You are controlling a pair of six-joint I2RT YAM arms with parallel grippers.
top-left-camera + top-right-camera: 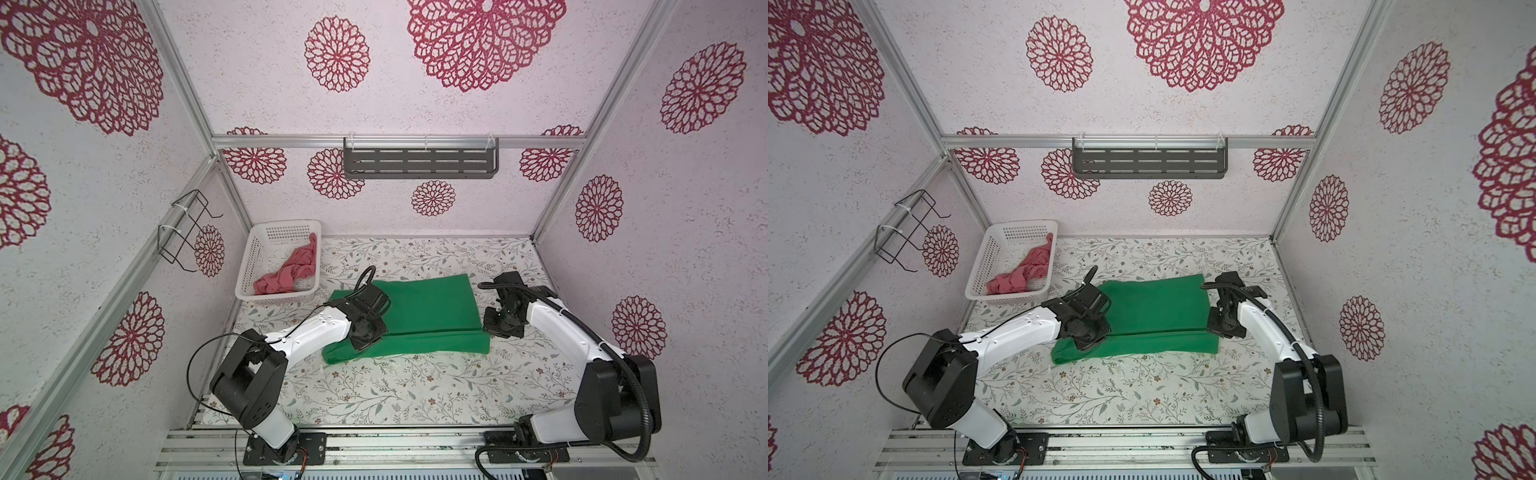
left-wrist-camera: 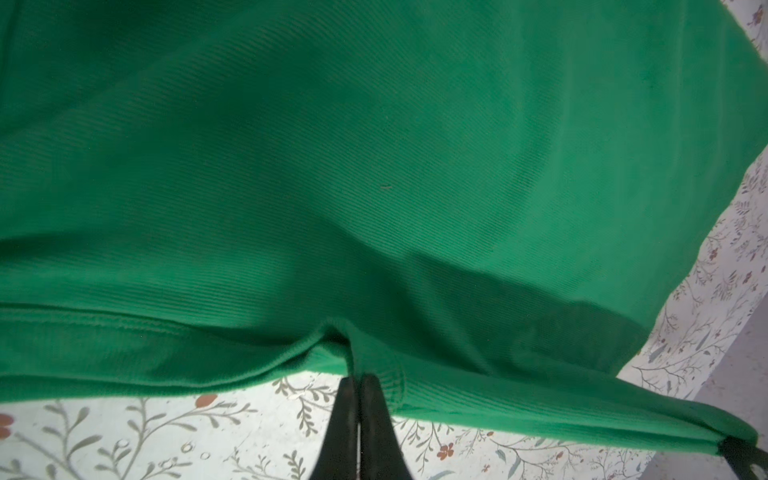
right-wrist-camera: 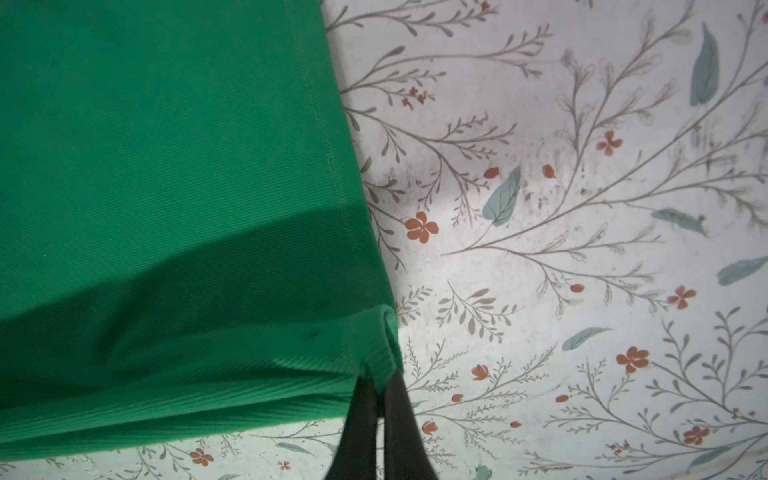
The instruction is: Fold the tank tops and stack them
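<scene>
1. Green tank top [image 1: 419,316], in both top views: spread flat in the middle of the table [image 1: 415,395], one layer already doubled over. Pink tank top [image 1: 286,270]: crumpled in the white basket [image 1: 249,262], not yet folded.
2. Left wrist view: left gripper [image 2: 359,380] pinched shut on the green hem.
3. Right wrist view: right gripper [image 3: 380,380] clamped tight on a green corner.
4. Judged early going: first top mid-fold, second top and stacking yet to come.
</scene>
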